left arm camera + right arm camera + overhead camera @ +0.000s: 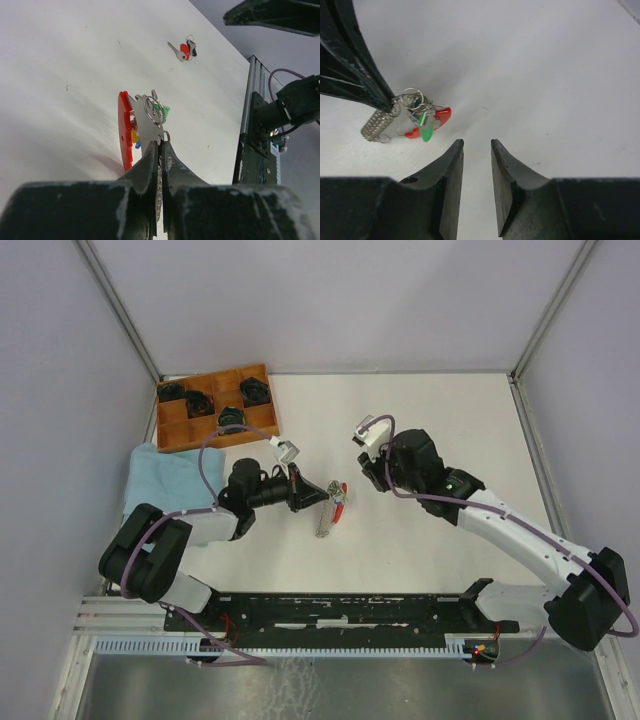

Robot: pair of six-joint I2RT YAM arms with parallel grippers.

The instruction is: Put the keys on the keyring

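Note:
My left gripper (pixel 160 142) is shut on the silver-grey chain (pixel 376 125) of the keyring (pixel 152 107), holding it just above the table. A red loop strap (pixel 124 130) and a green-headed key (pixel 425 131) hang at the ring. In the top view this bundle (pixel 340 498) sits mid-table. My right gripper (pixel 476 142) is open and holds nothing, a short way right of the bundle (pixel 368 478). Further keys, one of them red-headed (pixel 182 50), lie loose on the table beyond the ring.
A wooden compartment tray (pixel 262 373) with dark round coils stands at the back left. A light blue cloth (pixel 165 475) lies under the left arm. White walls close in the table's back and sides.

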